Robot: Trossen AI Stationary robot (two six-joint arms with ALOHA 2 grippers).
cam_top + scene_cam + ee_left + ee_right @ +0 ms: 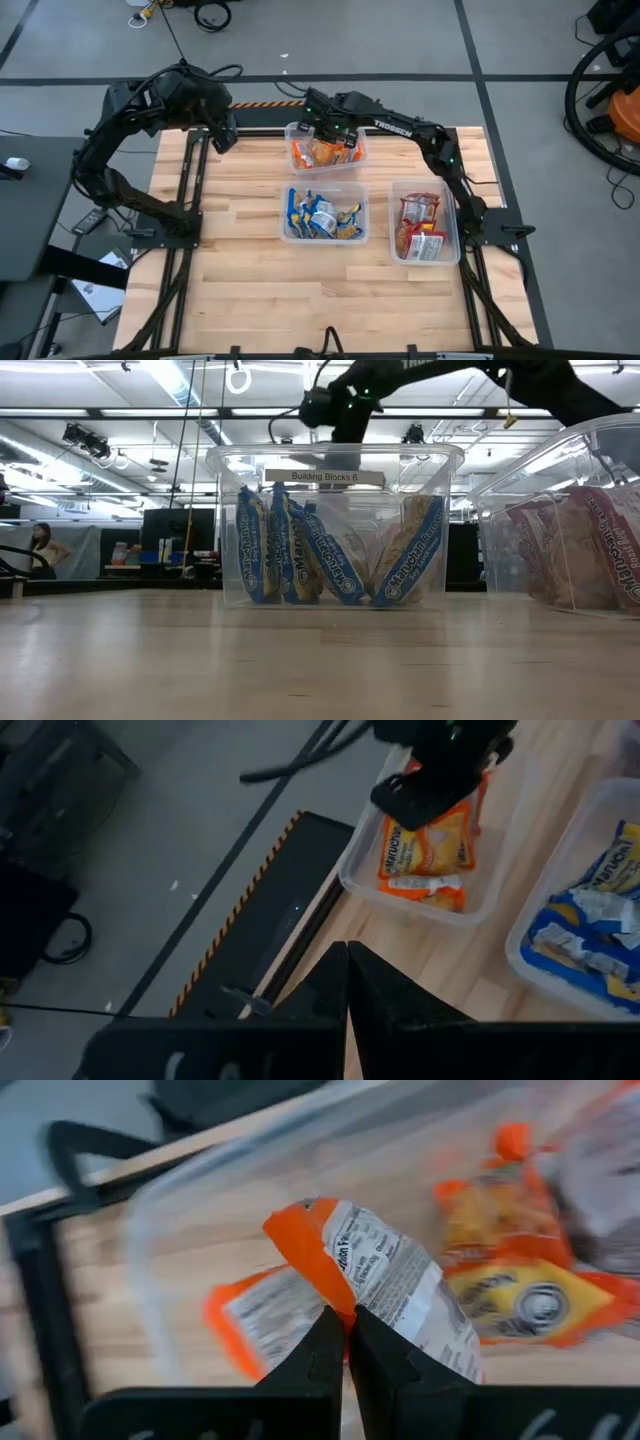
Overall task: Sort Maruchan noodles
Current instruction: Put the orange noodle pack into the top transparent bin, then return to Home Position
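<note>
Three clear tubs stand on the wooden table. The far tub (293, 131) holds orange-yellow Maruchan noodle packets (425, 850), the middle tub (285, 215) blue ones (330, 560), and the right tub (396, 222) red-white ones (422, 228). My right gripper (346, 1325) reaches over the far tub and is shut on an orange packet (380, 1275) with a white printed back. My left gripper (347, 970) hovers shut and holding nothing above the table's far left corner (225, 140). My right gripper pinches the orange packet between its two fingers at a crinkled orange edge (330, 1285). The fingers slant down from above. The packet reaches out past the fingertips over the far tub, above the packets lying there; whether it touches them I cannot tell.
A dark frame with a black-and-orange striped strip (250, 890) runs along the table's far edge. Bare wood (300, 290) spreads across the near half of the table. Beyond the table is a workshop room where a person (42, 545) stands far off at the left.
</note>
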